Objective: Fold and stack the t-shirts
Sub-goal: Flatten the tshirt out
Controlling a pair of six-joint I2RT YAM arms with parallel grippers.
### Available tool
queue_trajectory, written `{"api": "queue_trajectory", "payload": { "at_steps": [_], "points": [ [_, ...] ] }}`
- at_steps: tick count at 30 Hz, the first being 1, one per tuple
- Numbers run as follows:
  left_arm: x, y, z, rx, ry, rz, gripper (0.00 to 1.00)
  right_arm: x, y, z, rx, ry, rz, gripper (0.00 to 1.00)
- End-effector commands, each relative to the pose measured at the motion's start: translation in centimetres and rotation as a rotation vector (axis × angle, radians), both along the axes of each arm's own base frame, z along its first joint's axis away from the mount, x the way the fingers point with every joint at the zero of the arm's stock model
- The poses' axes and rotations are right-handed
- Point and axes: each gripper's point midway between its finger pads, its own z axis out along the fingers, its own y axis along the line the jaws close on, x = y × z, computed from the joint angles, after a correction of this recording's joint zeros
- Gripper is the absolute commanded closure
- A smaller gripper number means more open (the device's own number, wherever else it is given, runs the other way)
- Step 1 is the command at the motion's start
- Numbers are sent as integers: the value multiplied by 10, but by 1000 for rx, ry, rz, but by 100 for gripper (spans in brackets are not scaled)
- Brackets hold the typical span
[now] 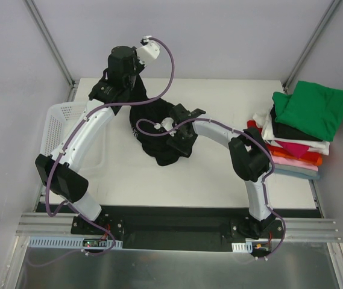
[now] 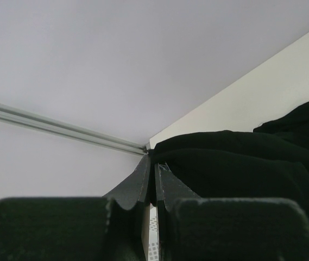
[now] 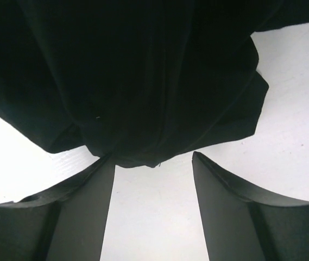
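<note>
Top external view: right claw (image 1: 174, 135) is hovering low over the near-centre of the counter (image 1: 219, 180), right above the black shirt (image 1: 153, 129). The shirt is lying crumpled in a heap mid-counter, its far-left part being pulled up toward the left claw (image 1: 134, 83). At the left edge a basket (image 1: 59, 123) is sitting beside the left arm. At the right edge the stack (image 1: 295, 147) of folded shirts is resting well apart from the black one, with a green shirt (image 1: 313, 108) lying on top and overhanging.

Right wrist view: right claw (image 3: 151, 157) is standing with fingers (image 3: 83, 212) apart; a bunched edge of the black shirt (image 3: 143, 70) is hanging at the fingertips, not pinched. Bare counter (image 3: 295, 109) is showing beyond.

Left wrist view: left claw (image 2: 154, 163) is pressing together on a fold of the black shirt (image 2: 235, 163), which is draping away to the right over the counter (image 2: 263, 98).
</note>
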Motion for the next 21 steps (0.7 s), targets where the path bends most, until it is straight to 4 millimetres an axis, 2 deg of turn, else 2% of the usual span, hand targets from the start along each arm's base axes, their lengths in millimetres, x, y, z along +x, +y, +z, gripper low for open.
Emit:
{"api": "queue_trajectory", "payload": {
  "at_steps": [1, 4, 17, 21],
  "points": [
    [-1, 11, 15, -9, -56, 34, 100, -2, 10, 0, 67, 35, 33, 39],
    [0, 14, 13, -9, -55, 41, 100, -3, 10, -2, 63, 43, 37, 44],
    [-2, 18, 7, -6, -48, 48, 100, -17, 1, -14, 60, 101, 44, 48],
    [-3, 18, 7, -6, -48, 48, 100, -19, -2, -17, 60, 112, 45, 54]
  ]
}}
